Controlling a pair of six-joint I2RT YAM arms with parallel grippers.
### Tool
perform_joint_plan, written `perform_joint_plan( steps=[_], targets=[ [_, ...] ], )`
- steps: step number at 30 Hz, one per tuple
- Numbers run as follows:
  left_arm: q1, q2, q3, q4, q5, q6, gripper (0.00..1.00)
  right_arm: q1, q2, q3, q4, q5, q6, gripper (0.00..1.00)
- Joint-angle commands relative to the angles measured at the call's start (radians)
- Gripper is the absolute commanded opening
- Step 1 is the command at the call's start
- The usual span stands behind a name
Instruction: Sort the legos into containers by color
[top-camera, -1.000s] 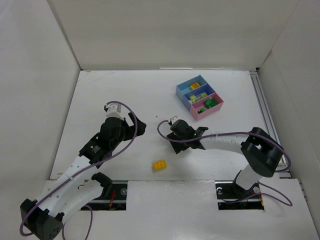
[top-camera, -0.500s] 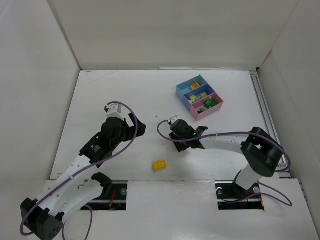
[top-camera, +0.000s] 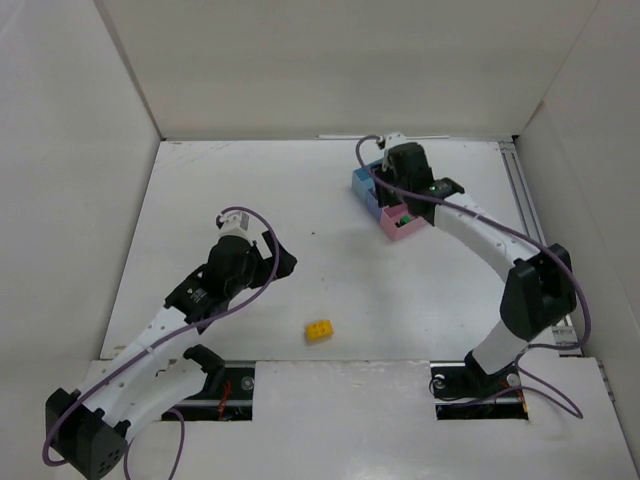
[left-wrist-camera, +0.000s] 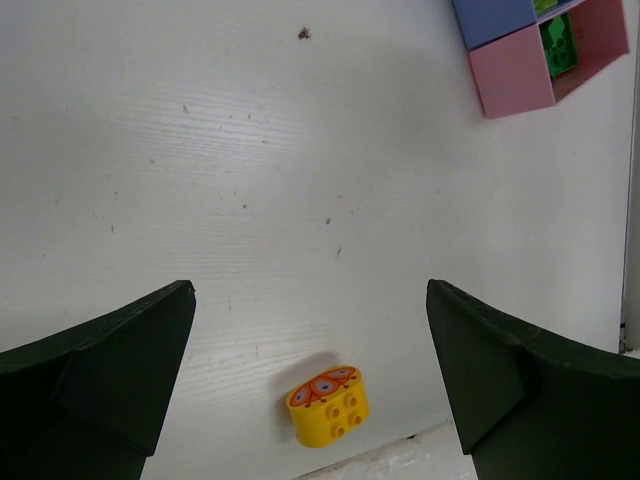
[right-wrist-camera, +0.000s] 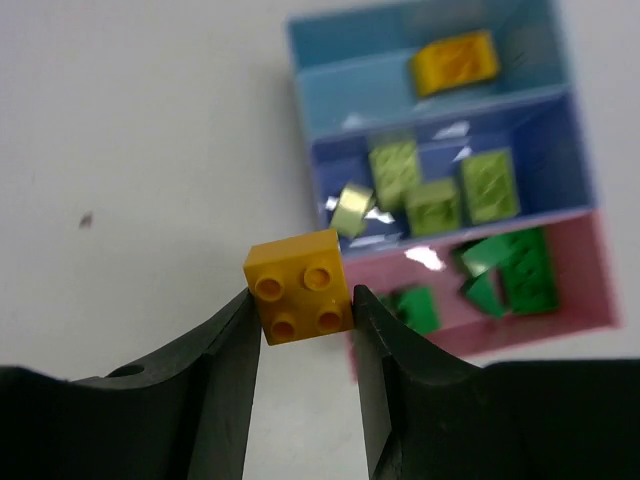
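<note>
My right gripper (right-wrist-camera: 300, 305) is shut on a small square orange-yellow lego (right-wrist-camera: 300, 282) and holds it in the air over the containers. The light blue tray (right-wrist-camera: 330, 85) holds an orange-yellow lego (right-wrist-camera: 455, 60). The darker blue tray (right-wrist-camera: 545, 135) holds lime legos (right-wrist-camera: 435, 205). The pink tray holds dark green legos (right-wrist-camera: 515, 265). In the top view the right gripper (top-camera: 393, 185) covers part of the trays (top-camera: 400, 226). My left gripper (left-wrist-camera: 308, 295) is open and empty above a rounded yellow lego (left-wrist-camera: 328, 405) on the table (top-camera: 319, 329).
White walls enclose the table on the left, back and right. A metal rail (top-camera: 528, 220) runs along the right edge. The table's front edge (left-wrist-camera: 400, 455) lies just in front of the rounded yellow lego.
My right arm has swung from the middle of the table to the back, over the trays, carrying the orange-yellow lego. The left arm has shifted only slightly.
</note>
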Motion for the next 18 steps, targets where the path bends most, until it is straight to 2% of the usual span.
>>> perform_joint_plan(
  steps=[1, 5, 12, 17, 18],
  targets=[
    [-0.006, 0.025, 0.002, -0.005, 0.040, -0.024, 1.00, -0.067, 0.098, 0.141, 0.014, -0.040, -0.091, 0.33],
    [-0.024, 0.056, 0.002, -0.005, 0.078, -0.015, 1.00, -0.161, 0.238, 0.341, 0.014, -0.112, -0.128, 0.33],
    [-0.034, 0.096, 0.002, 0.004, 0.122, -0.004, 1.00, -0.183, 0.424, 0.543, -0.011, -0.129, -0.177, 0.34],
    [-0.089, 0.137, 0.013, 0.004, 0.123, 0.019, 1.00, -0.206, 0.497, 0.608, -0.011, -0.141, -0.177, 0.45],
    [-0.099, 0.137, 0.022, -0.006, 0.123, 0.019, 1.00, -0.206, 0.497, 0.608, -0.011, -0.141, -0.177, 0.54]
  ],
)
